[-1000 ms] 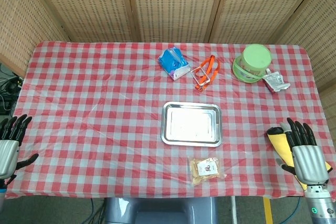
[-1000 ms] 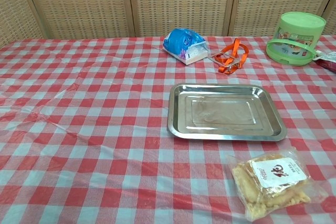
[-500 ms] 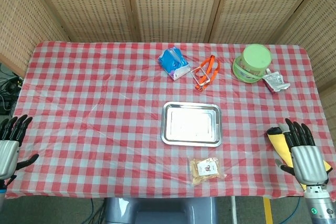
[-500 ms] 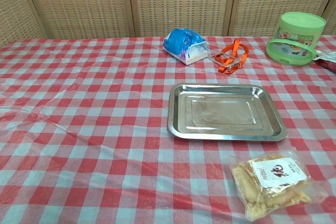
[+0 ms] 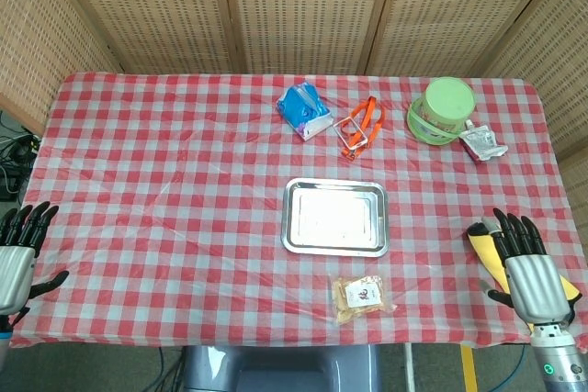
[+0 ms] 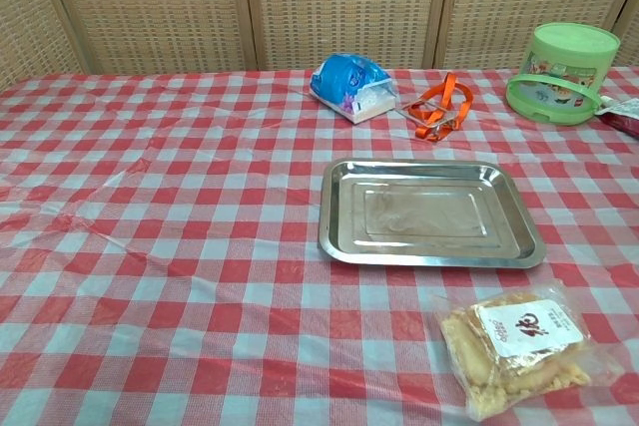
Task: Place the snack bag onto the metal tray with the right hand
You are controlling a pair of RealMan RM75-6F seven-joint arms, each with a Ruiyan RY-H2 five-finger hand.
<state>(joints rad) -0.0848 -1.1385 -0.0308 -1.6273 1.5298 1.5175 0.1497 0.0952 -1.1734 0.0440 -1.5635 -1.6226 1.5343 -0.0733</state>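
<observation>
The snack bag (image 5: 360, 296) (image 6: 519, 350), clear plastic with tan biscuits and a white label, lies on the checked cloth just in front of the metal tray (image 5: 334, 218) (image 6: 429, 213). The tray holds nothing. My right hand (image 5: 520, 264) hovers at the table's front right, well to the right of the bag, fingers spread and holding nothing. My left hand (image 5: 16, 252) hangs off the front left edge, fingers apart and holding nothing. Neither hand shows in the chest view.
A blue tissue pack (image 5: 303, 110), an orange strap (image 5: 360, 126), a green lidded tub (image 5: 443, 109) and a small foil pouch (image 5: 482, 143) stand along the far side. A yellow object (image 5: 489, 250) lies under my right hand.
My right hand has shifted slightly left and toward the table's front edge. The bag, the tray and the left hand have not moved.
</observation>
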